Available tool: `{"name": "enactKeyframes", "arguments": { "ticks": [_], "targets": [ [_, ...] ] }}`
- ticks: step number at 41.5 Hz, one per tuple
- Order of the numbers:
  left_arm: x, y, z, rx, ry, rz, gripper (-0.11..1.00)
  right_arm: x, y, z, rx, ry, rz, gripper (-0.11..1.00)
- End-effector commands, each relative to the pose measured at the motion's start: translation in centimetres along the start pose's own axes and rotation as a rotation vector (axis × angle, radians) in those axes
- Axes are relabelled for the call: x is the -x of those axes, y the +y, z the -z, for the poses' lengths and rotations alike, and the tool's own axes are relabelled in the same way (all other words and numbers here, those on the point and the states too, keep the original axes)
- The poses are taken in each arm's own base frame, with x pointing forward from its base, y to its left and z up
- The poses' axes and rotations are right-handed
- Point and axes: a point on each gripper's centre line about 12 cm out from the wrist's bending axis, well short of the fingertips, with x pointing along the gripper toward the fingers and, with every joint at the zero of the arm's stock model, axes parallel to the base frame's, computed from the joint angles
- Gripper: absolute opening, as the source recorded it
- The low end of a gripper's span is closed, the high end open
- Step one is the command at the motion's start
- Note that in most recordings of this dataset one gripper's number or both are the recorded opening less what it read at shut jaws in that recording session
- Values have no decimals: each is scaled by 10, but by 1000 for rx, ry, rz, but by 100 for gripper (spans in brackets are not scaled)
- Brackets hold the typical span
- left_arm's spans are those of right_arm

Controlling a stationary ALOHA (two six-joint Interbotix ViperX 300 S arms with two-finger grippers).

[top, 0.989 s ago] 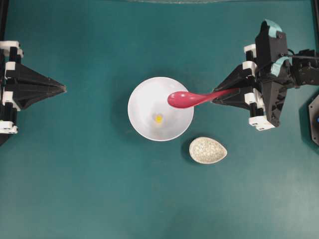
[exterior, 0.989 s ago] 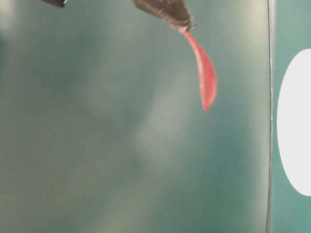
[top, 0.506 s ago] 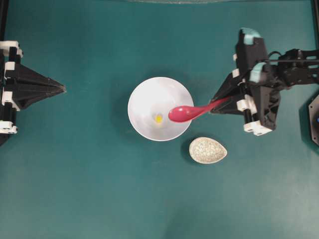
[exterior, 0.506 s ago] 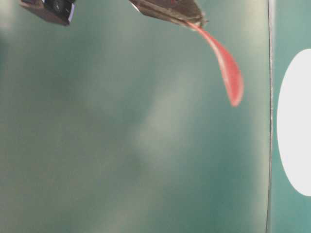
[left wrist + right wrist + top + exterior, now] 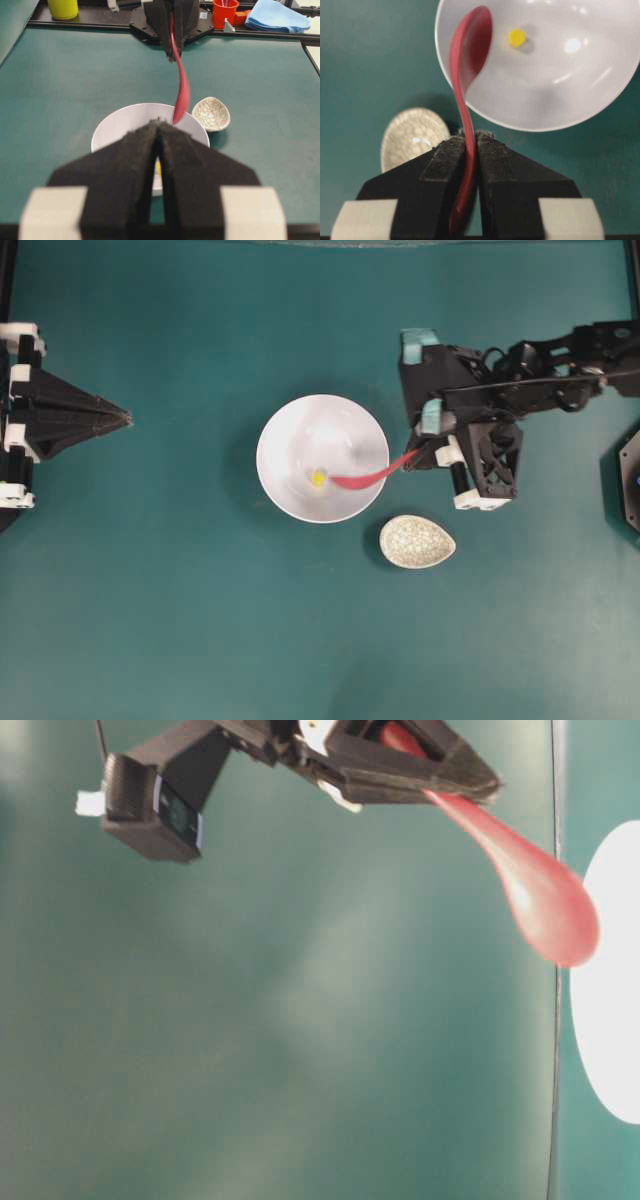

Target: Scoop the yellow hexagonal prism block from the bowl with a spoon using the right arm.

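The right hand (image 5: 428, 447) is clamped tight on the handle of the spoon (image 5: 365, 476), its two padded fingers (image 5: 445, 165) pressed against either side of the red-pink stem. The spoon slopes down and away from that hand, and its scoop hangs inside the bowl (image 5: 290, 435), its tip reaching about the middle of the bowl. The yellow hexagonal prism block (image 5: 318, 478) lies on the bowl's floor a little off its middle, just beside the tip of the scoop; in the right wrist view the block (image 5: 517, 37) sits apart from the scoop, with white showing between them (whether the spoon touches the bowl's floor cannot be told).

The bowl stands near the middle of the desk (image 5: 180, 620). A small speckled cream dish (image 5: 417, 541) sits near it, toward the front edge of the desk and on the right arm's side, not touching the bowl.

The left hand (image 5: 125, 419) stays out by the left edge of the desk, well apart from the bowl, its fingers (image 5: 135, 165) brought together with nothing between them.
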Motion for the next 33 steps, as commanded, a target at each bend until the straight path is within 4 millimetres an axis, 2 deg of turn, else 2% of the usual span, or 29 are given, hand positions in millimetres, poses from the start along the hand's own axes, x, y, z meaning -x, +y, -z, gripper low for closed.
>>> {"name": "enactKeyframes", "arguments": {
  "ticks": [1,9,17,26,33],
  "targets": [
    [-2,0,-9,-1,-21,-1,1,5,-3,-12,21,-17,12,10],
    [-2,0,-9,0,-21,-1,1,-2,-6,-15,9,0,24,10],
    [-2,0,-9,0,-21,-1,1,1,-6,-16,-3,-2,22,10],
    [-2,0,-9,-1,-23,-1,1,29,8,-30,31,-55,3,10],
    [-2,0,-8,-1,-20,-1,1,43,25,-17,6,-38,-34,10]
  ]
}}
